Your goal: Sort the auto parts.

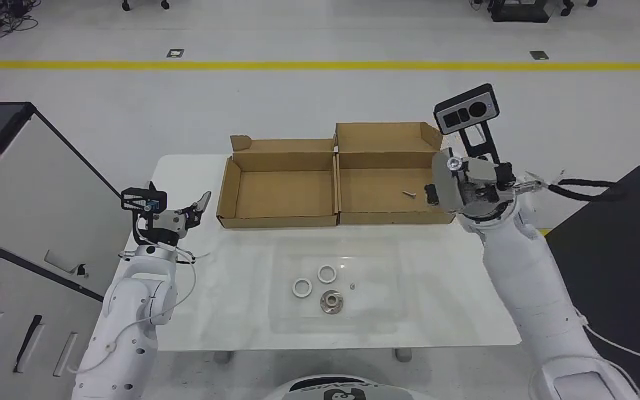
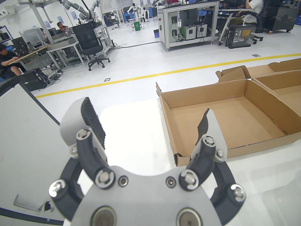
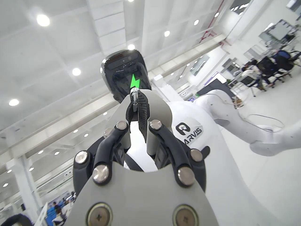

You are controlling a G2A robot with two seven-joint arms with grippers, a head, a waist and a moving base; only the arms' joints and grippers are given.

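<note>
Clamping a small threaded metal pin [image 3: 134, 94] by its shank, the right pincer [image 3: 137, 98] hung high above the right carton's right end. Pin judged light, stiff, slippery. Left pincer [image 2: 150, 118] stood apart, empty.
</note>
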